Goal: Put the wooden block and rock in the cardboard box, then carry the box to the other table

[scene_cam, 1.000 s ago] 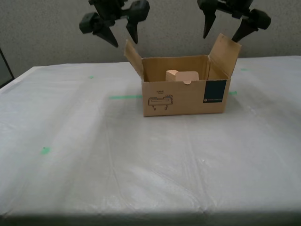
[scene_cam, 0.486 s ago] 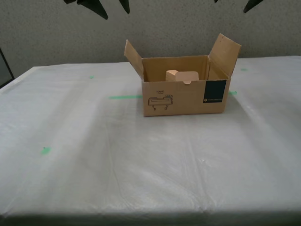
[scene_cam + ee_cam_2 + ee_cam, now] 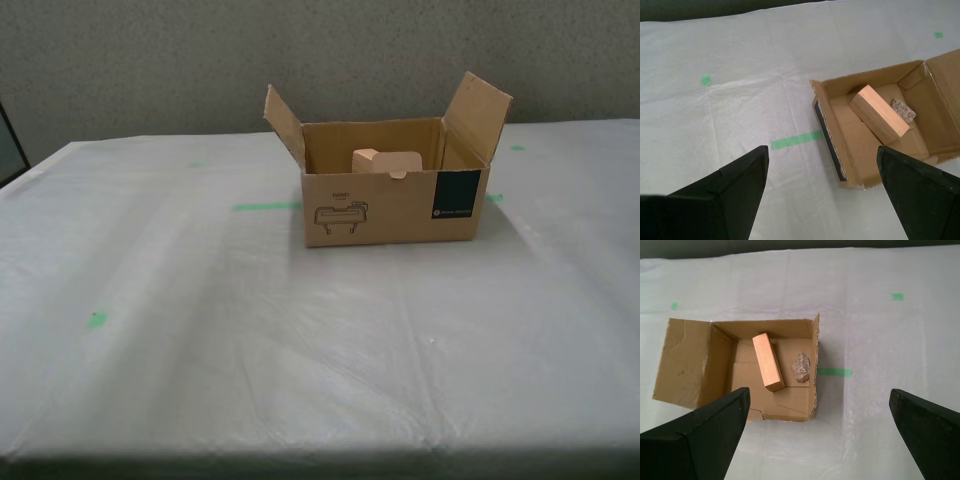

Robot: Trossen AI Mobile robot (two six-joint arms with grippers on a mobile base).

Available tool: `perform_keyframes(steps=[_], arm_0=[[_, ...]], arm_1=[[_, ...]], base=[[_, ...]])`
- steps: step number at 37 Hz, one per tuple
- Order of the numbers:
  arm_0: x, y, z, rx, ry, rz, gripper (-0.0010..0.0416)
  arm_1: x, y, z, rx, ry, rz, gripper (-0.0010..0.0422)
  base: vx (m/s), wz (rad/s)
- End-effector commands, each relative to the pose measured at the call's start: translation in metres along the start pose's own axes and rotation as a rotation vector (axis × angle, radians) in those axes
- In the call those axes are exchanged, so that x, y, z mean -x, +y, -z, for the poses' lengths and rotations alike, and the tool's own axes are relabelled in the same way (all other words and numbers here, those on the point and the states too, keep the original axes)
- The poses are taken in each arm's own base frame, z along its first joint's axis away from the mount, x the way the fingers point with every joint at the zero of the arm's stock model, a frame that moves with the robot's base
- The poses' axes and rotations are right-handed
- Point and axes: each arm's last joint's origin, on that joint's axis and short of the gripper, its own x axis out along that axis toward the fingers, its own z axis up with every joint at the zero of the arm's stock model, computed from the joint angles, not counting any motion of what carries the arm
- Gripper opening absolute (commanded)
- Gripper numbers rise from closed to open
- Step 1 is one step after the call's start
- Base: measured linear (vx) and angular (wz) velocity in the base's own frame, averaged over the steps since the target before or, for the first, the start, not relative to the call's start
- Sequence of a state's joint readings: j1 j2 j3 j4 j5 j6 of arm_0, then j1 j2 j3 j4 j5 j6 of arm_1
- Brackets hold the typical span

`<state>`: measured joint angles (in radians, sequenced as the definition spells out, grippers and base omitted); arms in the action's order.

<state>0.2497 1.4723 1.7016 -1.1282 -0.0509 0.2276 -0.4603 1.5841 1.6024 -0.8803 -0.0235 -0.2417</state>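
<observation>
The cardboard box [image 3: 390,212] stands open on the other table [image 3: 300,340], its two side flaps raised. The wooden block [image 3: 386,160] pokes up inside it; the rock is hidden in the exterior view. Seen from above, the wooden block [image 3: 768,361] lies in the box [image 3: 685,362] with the rock [image 3: 801,366] beside it. The second wrist view shows the same box [image 3: 855,147], block [image 3: 879,117] and rock [image 3: 903,110]. My first gripper [image 3: 818,391] and my second gripper [image 3: 821,150] hang open high above the box, holding nothing. Neither arm appears in the exterior view.
Wrinkled whitish film covers the table, with green tape marks [image 3: 265,206] [image 3: 96,320] on it. A grey speckled wall [image 3: 320,60] runs behind the table. A dark edge [image 3: 8,150] shows at the exterior view's left.
Both grippers have risen from just above the box flaps and left the top of the exterior view. The box and its contents have not moved.
</observation>
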Motion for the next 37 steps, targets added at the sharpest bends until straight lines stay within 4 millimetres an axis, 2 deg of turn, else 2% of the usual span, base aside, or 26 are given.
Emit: perform_keyframes(steps=[1, 10, 14, 20, 27, 37], arm_0=[[0.013, -0.001, 0.005, 0.001, -0.014, 0.006, 0.0388], [0.028, -0.006, 0.016, 0.000, -0.036, 0.119, 0.0388], [0.023, -0.008, 0.025, 0.000, -0.007, 0.129, 0.0388], [0.004, -0.013, 0.042, 0.000, 0.060, 0.145, 0.0388], [-0.014, -0.019, 0.063, -0.022, 0.055, 0.145, 0.0388], [-0.026, -0.025, 0.086, -0.048, 0.063, 0.148, 0.0388]], arm_1=[[0.008, 0.003, 0.010, 0.003, -0.005, -0.006, 0.0293], [0.017, 0.012, 0.045, 0.039, 0.018, -0.013, 0.0293], [0.018, 0.016, 0.060, 0.049, 0.017, -0.014, 0.0293], [0.015, 0.020, 0.078, 0.077, 0.041, -0.028, 0.0293], [0.009, 0.024, 0.088, 0.076, 0.064, -0.068, 0.0293], [0.007, 0.023, 0.086, 0.077, 0.043, -0.063, 0.0293]], base=[[0.000, 0.000], [0.000, 0.000], [0.000, 0.000], [0.000, 0.000], [0.000, 0.000], [0.000, 0.000]])
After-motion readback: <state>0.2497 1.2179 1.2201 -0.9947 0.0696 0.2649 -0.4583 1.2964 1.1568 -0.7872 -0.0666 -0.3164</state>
